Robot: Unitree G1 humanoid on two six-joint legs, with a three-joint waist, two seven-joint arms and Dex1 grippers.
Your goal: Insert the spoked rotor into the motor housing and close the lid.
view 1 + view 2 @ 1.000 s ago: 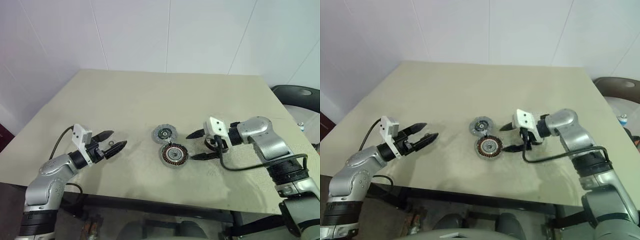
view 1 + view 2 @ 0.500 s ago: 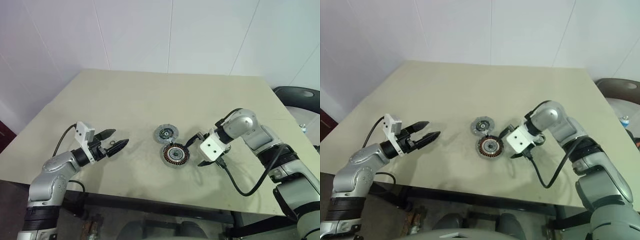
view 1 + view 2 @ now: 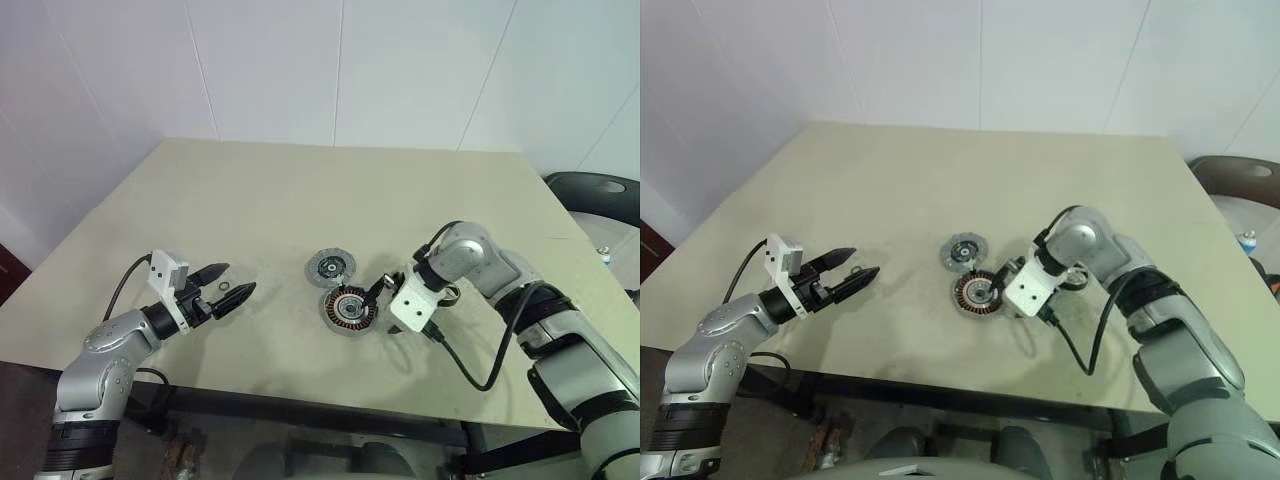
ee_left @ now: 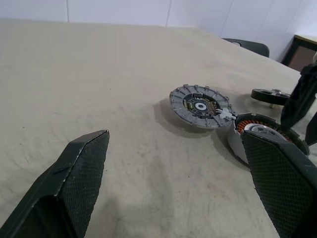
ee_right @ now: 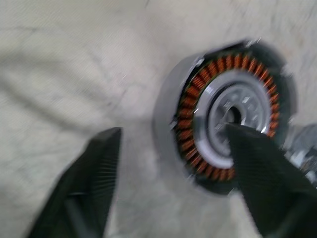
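The motor housing [image 3: 348,308], a silver cup with copper windings, lies on the table's near middle. Just behind it lies the lid [image 3: 330,266], a flat grey disc with a ribbed rim. The spoked rotor [image 4: 270,95], a black wheel, lies to the housing's right, partly hidden behind my right wrist [image 3: 446,292]. My right gripper [image 3: 386,308] points down at the housing's right side. It is open, with one finger [image 5: 94,168] outside the cup's wall and the other over the pale centre. My left gripper [image 3: 235,280] hovers open and empty well to the left.
The beige table [image 3: 250,200] has bare surface behind and to the left of the parts. A black chair [image 3: 598,195] stands past the table's right edge. My right arm's cable [image 3: 470,372] loops over the table top.
My right gripper has rolled and tipped downward, shifted left onto the housing's right side, and its fingers have narrowed. The left arm has not moved.
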